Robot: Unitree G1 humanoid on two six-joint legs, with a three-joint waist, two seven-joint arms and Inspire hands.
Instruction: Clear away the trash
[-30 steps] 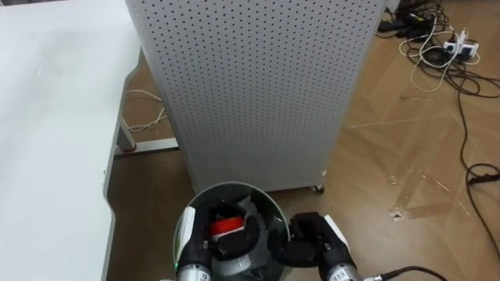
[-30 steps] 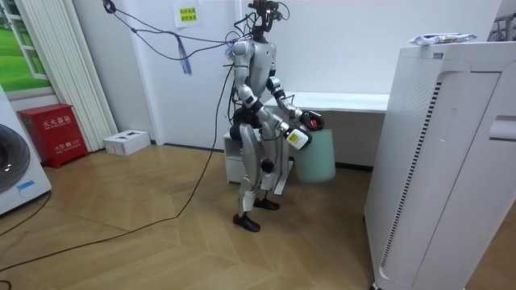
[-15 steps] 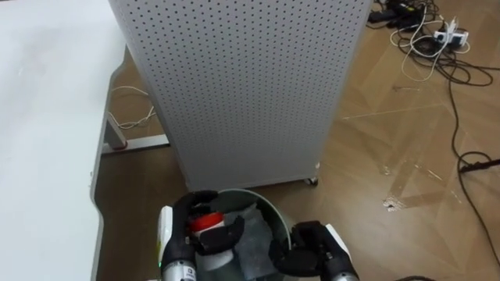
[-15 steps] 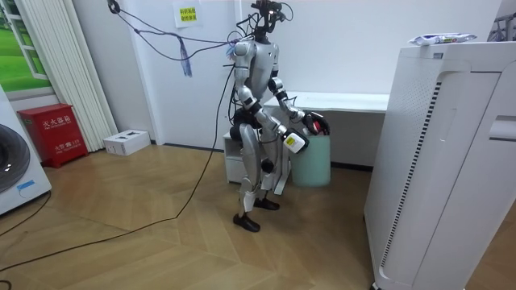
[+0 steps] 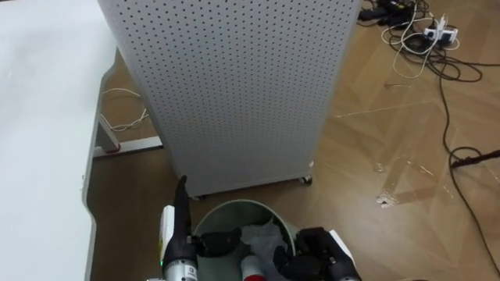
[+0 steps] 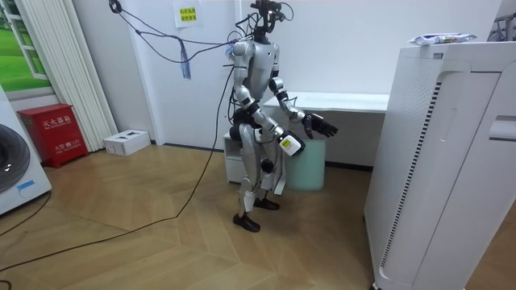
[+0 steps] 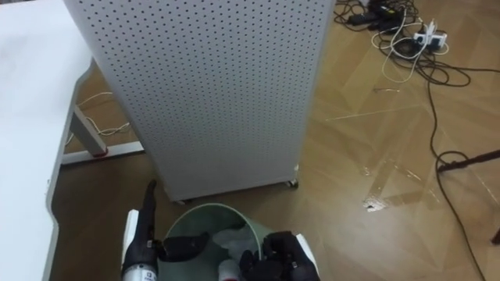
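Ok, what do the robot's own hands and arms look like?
The left hand and right hand are black, on silver-grey wrists, each with a small white tag at its back. The arms are silver-grey with dark joints.

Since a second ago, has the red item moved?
Yes. The red item dropped from the open left hand down into the bin.

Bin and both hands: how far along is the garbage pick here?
Done: a red-capped item lies inside the green bin, beside crumpled paper. In hand: the left hand is open above the rim and holds nothing. The right hand curls on the rim. Left: probably drawing the left hand away. I cannot tell whether more garbage waits.
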